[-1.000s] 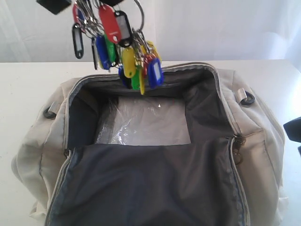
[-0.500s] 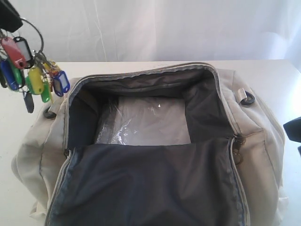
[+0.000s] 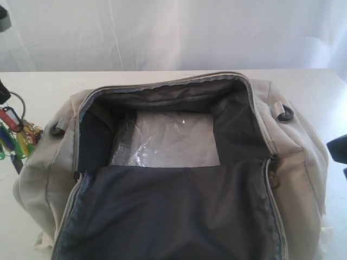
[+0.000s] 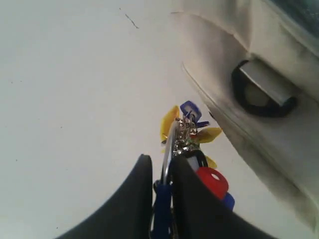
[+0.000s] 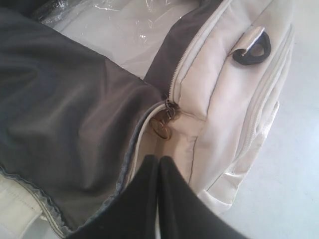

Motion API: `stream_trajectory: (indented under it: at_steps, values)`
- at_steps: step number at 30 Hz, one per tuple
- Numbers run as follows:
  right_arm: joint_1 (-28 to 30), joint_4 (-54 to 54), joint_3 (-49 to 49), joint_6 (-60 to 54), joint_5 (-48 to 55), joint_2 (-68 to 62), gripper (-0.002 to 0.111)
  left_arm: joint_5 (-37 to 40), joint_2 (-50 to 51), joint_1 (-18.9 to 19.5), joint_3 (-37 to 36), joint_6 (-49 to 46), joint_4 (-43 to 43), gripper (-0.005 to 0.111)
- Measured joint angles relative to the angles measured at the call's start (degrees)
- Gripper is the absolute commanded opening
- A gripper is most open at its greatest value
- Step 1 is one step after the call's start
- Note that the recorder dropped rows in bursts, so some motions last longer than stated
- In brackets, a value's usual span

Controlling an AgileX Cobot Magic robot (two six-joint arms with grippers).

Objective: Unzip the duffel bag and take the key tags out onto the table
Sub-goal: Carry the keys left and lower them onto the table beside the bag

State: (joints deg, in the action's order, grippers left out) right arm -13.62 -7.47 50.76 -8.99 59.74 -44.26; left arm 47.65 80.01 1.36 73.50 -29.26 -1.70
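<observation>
Pinching the metal-ringed bunch of bright red, yellow and blue plastic key tags [image 4: 189, 142], the left gripper [image 4: 160, 167] should lower them onto the flat white table [image 4: 75, 99] beside the open beige fabric duffel bag [image 4: 214, 55] before releasing, while the right gripper [image 5: 158, 162] hangs closed and empty.

A crinkled clear plastic sheet [image 3: 168, 138] lies flat; a white curtain [image 3: 190, 32] hangs behind.

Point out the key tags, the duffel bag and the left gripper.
key tags [image 4: 183, 139], left wrist view, the metal rings mid-bunch.
duffel bag [image 3: 303, 179], exterior view, its beige outer side panel.
left gripper [image 4: 160, 162], left wrist view, midway between the fingertips, shut on the ring.
</observation>
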Motion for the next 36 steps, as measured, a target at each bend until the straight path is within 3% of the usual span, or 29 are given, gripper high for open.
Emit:
stream_trajectory:
  at_steps: [6, 14, 18, 22, 25, 36]
  values:
    - [0.0, 0.0, 0.0, 0.0, 0.0, 0.0, 0.0, -13.56, 9.86, 0.0, -6.53, 3.35, 0.0, 0.0]
    - [0.0, 0.0, 0.0, 0.0, 0.0, 0.0, 0.0, -15.35, 17.83, 0.0, -6.63, 12.17, -0.09, 0.001]
    - [0.0, 0.0, 0.0, 0.0, 0.0, 0.0, 0.0, -15.16, 18.06, 0.0, -6.63, 13.34, -0.09, 0.022]
    - [0.0, 0.0, 0.0, 0.0, 0.0, 0.0, 0.0, -13.78, 18.06, 0.0, -6.63, 13.55, -0.21, 0.052]
    - [0.0, 0.0, 0.0, 0.0, 0.0, 0.0, 0.0, -12.52, 18.06, 0.0, -6.63, 13.55, -1.18, 0.064]
    - [0.0, 0.0, 0.0, 0.0, 0.0, 0.0, 0.0, -10.63, 18.06, 0.12, -5.9, 1.72, -14.47, 0.067]
